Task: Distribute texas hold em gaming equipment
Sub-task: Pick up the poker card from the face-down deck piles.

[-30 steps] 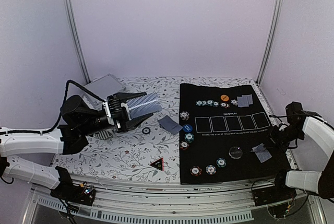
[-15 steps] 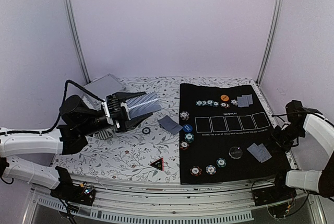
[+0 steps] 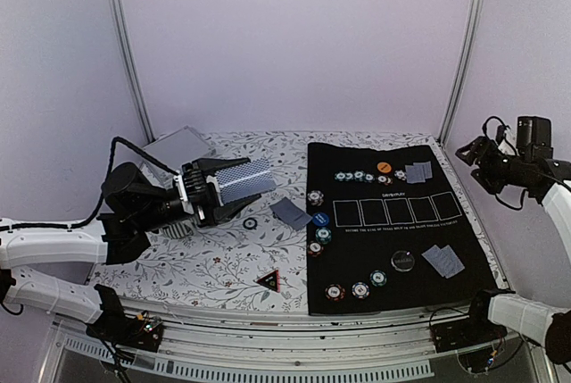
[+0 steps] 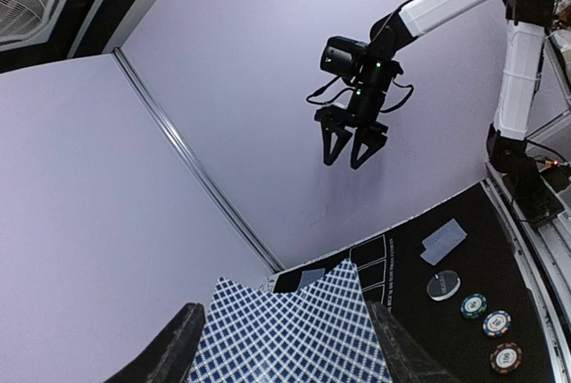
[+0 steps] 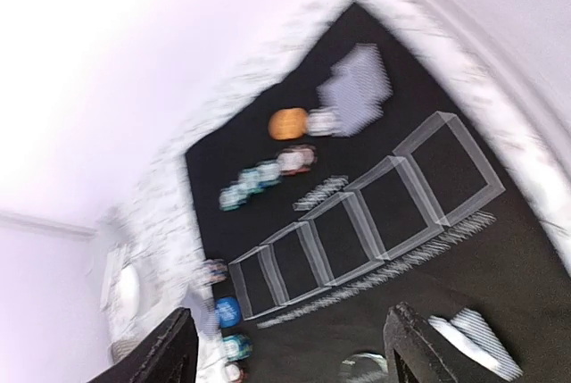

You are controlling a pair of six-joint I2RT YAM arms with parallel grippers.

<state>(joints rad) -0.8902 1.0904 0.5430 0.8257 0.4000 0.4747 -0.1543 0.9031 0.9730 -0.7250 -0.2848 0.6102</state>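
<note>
1. left arm: reaches in high from the left over the flowered tabletop (image 3: pixel 223 262), forearm close to level. the left gripper (image 3: pixel 230 188) is clenched on a deck of cards (image 3: pixel 245 178), checkered back up, with the deck jutting past the fingertips toward the black mat (image 3: pixel 401 236).
2. right arm: raised high over the right edge of the mat, elbow bent. the right gripper (image 4: pixel 352 146) hangs in the air, fingers spread and nothing between them, well apart from everything below.
3. cards laid out: a near pair of cards (image 3: pixel 443 261) lies overlapping by the mat's right edge, just beside a black disc (image 3: pixel 403 260). a far pair of cards (image 3: pixel 417 170) lies at the far right corner. an overlapping pair of cards lies on the tabletop just off the mat's left edge.
4. chips: a row of chips (image 3: pixel 357 176) and an orange chip (image 3: pixel 384 167) sit at the far side. edge chips (image 3: pixel 315 197) and a blue button (image 3: pixel 319 219) line the left edge. three front chips (image 3: pixel 359 289) sit near the front edge.
5. writing: five white-outlined boxes (image 3: pixel 397 211) cross the mat, with a short word above them and a line of white print below. both are too small to read, as is the print on the chips and the disc.
6. hard to make out: the right wrist view is smeared throughout. the silver case (image 3: pixel 178 146) is partly hidden behind the left arm. the left wrist view cuts the deck off at its lower edge.
</note>
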